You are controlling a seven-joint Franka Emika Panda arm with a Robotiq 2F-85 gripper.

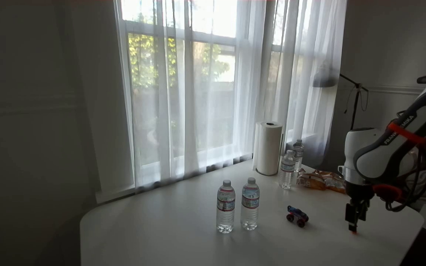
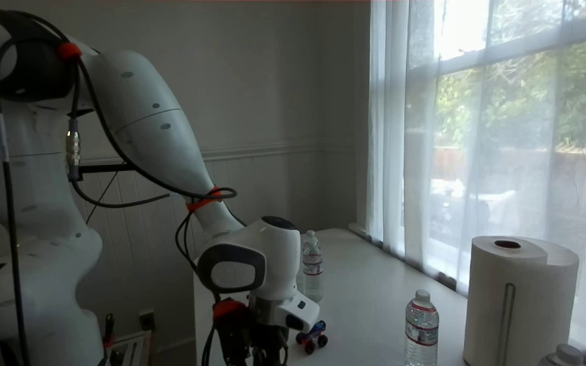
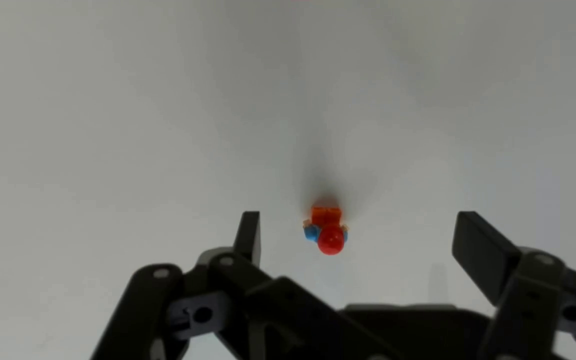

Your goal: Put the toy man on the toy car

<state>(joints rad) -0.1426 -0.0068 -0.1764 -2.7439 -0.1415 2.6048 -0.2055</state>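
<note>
The Robotiq gripper (image 3: 360, 237) points down at the white tabletop (image 1: 154, 229). Its condition is released: in the wrist view the jaws stand wide apart. The toy man (image 3: 329, 231), a minifigure with a red helmet, blue arms and orange legs, appears between the two fingers in that view, a gap showing on each side and the narrower gap on the view's left. In an exterior view it registers only as an orange-red speck just below the fingertips. Whether the figure stands or sits cannot be determined.

The toy car (image 1: 297, 216), a blue-and-black monster truck with red trim, rests on its wheels near the gripper, left of it as seen in an exterior view. Farther left, past the truck, a pair of water bottles (image 1: 226, 207) stands upright, well apart from the gripper. Two more bottles (image 1: 287, 171) stand upright behind the gripper and left of it in the same view, near the paper towel roll (image 1: 268, 147). Orange snack packaging (image 1: 311, 181) lies behind the gripper too, closer to it than the roll in that view.
</note>
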